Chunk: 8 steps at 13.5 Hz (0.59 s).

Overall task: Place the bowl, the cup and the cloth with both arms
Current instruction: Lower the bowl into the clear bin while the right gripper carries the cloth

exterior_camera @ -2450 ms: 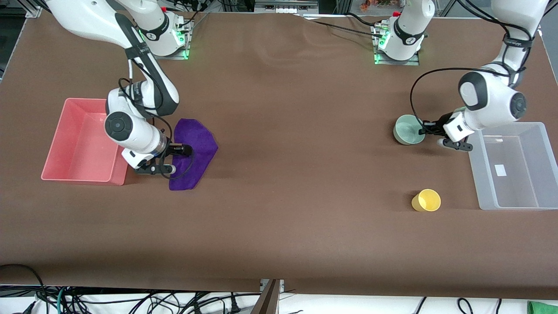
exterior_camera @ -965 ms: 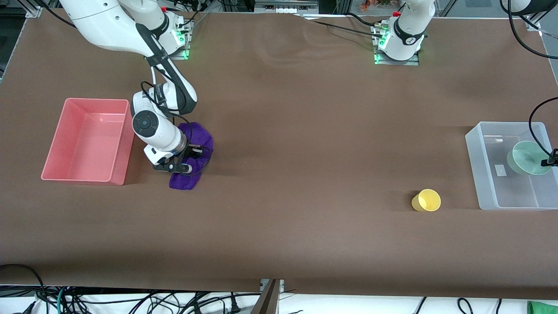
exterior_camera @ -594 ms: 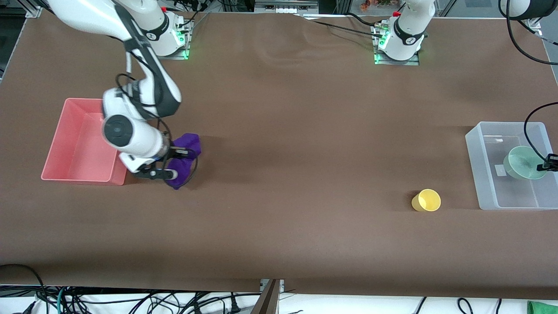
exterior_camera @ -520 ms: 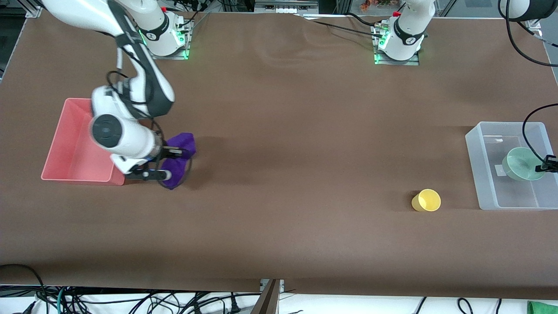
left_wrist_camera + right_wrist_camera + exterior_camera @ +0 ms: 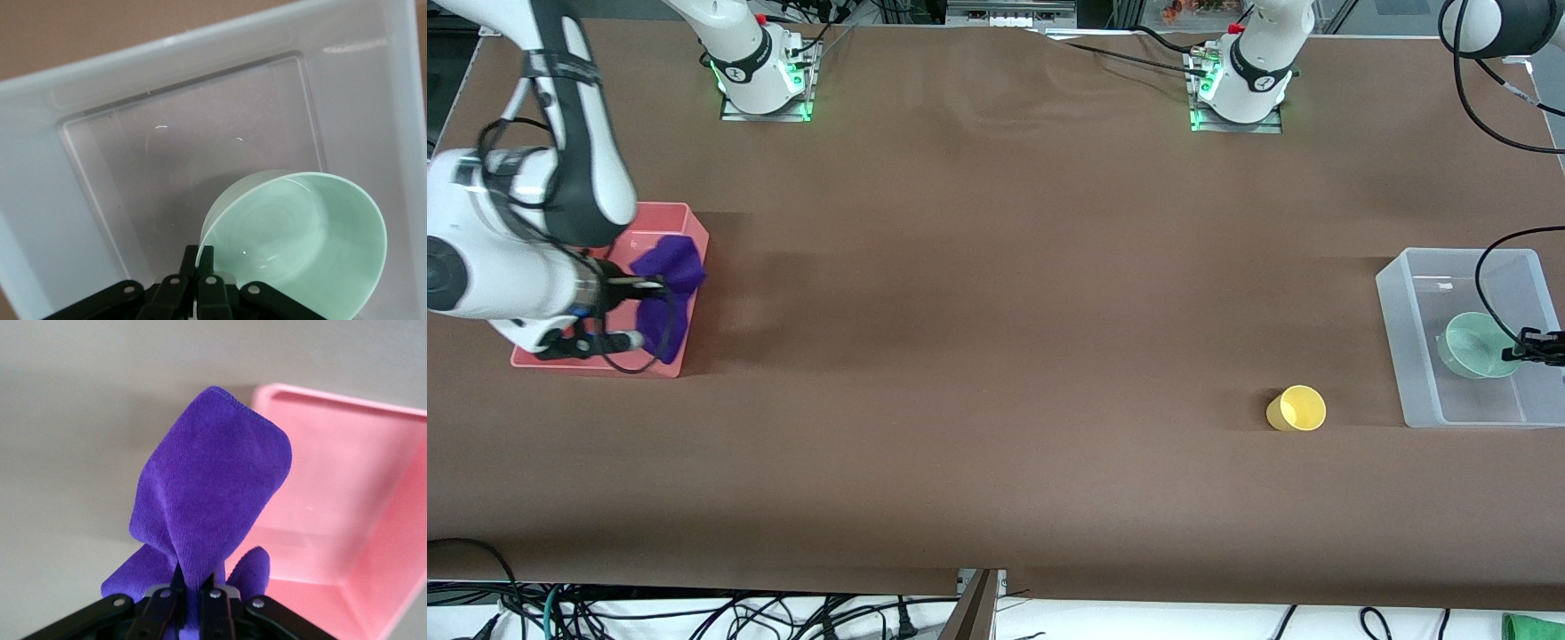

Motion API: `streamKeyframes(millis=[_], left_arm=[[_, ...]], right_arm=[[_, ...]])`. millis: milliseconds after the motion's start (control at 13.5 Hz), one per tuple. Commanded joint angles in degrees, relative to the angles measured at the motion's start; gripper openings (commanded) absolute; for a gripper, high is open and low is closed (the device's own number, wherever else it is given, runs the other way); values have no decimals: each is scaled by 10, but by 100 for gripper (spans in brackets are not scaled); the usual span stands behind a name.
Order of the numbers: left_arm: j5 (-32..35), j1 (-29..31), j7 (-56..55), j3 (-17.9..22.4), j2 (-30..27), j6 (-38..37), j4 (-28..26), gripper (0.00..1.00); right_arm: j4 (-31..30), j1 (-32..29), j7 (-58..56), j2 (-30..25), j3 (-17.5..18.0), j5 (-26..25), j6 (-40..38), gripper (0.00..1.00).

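My left gripper (image 5: 1527,348) is shut on the rim of the mint-green bowl (image 5: 1474,346) and holds it tilted inside the clear bin (image 5: 1396,307). In the left wrist view the bowl (image 5: 303,247) hangs over the bin floor (image 5: 187,167) with my fingers (image 5: 198,261) pinching its rim. My right gripper (image 5: 647,286) is shut on the purple cloth (image 5: 669,271), which hangs over the pink bin's (image 5: 663,218) wall toward the table's middle. In the right wrist view the cloth (image 5: 213,493) drapes from the jaws beside the pink bin (image 5: 347,493). The yellow cup (image 5: 1297,409) lies on the table near the clear bin.
The two arm bases (image 5: 758,62) (image 5: 1240,76) stand at the table's back edge. A white label (image 5: 1449,347) lies on the clear bin's floor. Cables hang below the table's front edge.
My right gripper lifted the cloth off the table and carried it over the pink bin's edge. My left gripper carried the bowl into the clear bin.
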Motion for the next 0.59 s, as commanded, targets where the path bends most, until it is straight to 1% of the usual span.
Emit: streamKeyframes(millis=[0, 149, 223, 297, 371, 446, 520], left_arm=[[-10, 6, 12, -3, 6, 26, -30, 0], [-11, 19, 22, -3, 6, 45, -54, 0], [-11, 20, 27, -3, 6, 50, -59, 0], [-9, 21, 40, -3, 5, 50, -59, 21], [-5, 18, 56, -3, 4, 48, -57, 80], [-3, 17, 58, -3, 1, 45, -55, 100], [-2, 17, 55, -4, -5, 41, -50, 100]], right_arm=[[-5, 1, -65, -16, -42, -1, -28, 0], [-16, 1, -103, -17, -68, -7, -26, 0], [-27, 0, -118, -17, -79, -19, -20, 0], [-42, -2, -125, -17, -85, -24, -7, 0], [-57, -6, -135, -17, -89, -29, 6, 0], [-78, -11, -151, -18, -90, -31, 22, 0], [-98, -15, -157, -18, -96, -31, 42, 0]])
